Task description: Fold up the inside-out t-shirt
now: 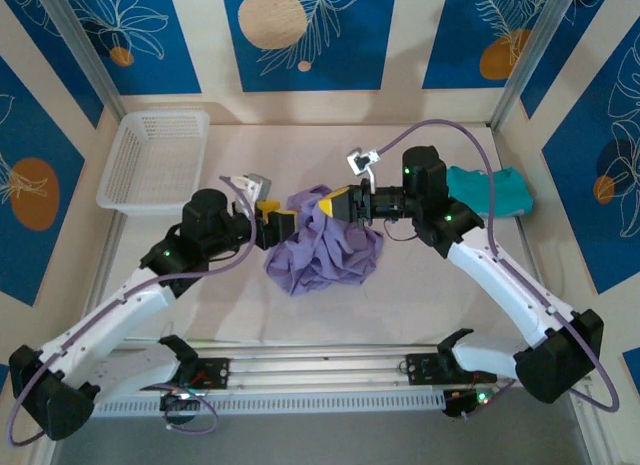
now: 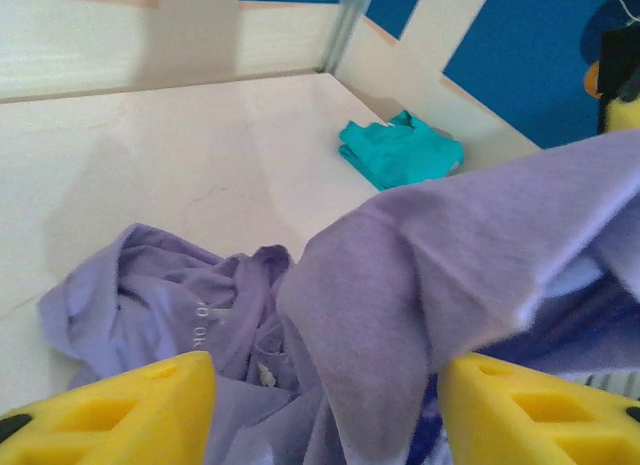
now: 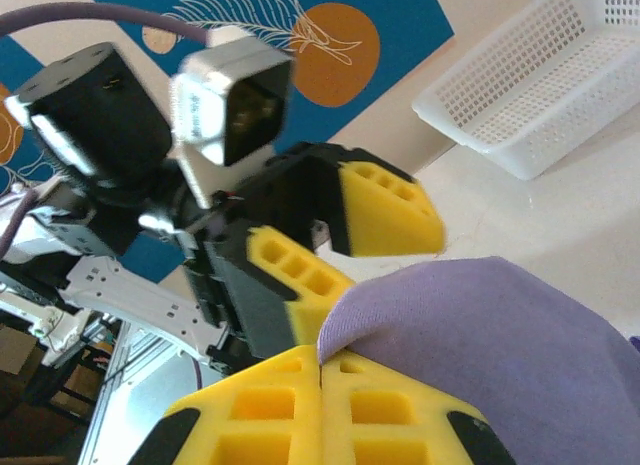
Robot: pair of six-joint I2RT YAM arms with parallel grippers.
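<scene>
- Cloth lay in a heap in the top view: the light purple soft-fabric t-shirt (image 1: 325, 247) sat crumpled at the middle of the pale table (image 1: 440, 295). It was well apart from the white plastic mesh basket (image 1: 155, 160) at the far left corner and nearer the small teal-green garment (image 1: 490, 190) by the right edge. The left gripper (image 1: 283, 223) and right gripper (image 1: 335, 203) faced each other at the heap's far side.
- In the left wrist view, the left gripper (image 2: 325, 415) stood wide, with a raised fold of the shirt hanging between its yellow foam fingers (image 2: 130, 410), unpinched. A good grasp probably needed that fold's edge centred before closing, rather than a thick bunch.
- In the right wrist view, the right gripper (image 3: 320, 405) was clamped on a shirt edge, and the left gripper (image 3: 345, 240) gaped just beyond it. Spreading the shirt flat likely had to come before any fold. Both holds should draw apart gently, lest the thin fabric slip.
</scene>
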